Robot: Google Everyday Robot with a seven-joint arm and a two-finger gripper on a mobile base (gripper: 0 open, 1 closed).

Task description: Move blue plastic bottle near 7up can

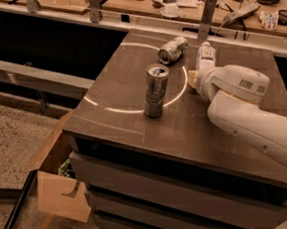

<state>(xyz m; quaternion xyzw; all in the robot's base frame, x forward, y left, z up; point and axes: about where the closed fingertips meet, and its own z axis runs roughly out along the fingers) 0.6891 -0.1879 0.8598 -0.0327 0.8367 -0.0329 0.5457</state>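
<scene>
The blue plastic bottle [205, 57], pale with a white cap and a light label, stands at the back right of the dark table top [132, 130]. The 7up can [172, 49] lies on its side just left of the bottle, a short gap away. My gripper [195, 77] is at the bottle's lower part and is mostly hidden behind my white wrist [235, 86]. I cannot see whether it touches the bottle.
A taller, slim silver can with dark markings [156, 90] stands upright in the table's middle, in front of the 7up can. A cluttered bench [191, 11] runs behind the table. An open cardboard box [54, 179] sits on the floor at the lower left.
</scene>
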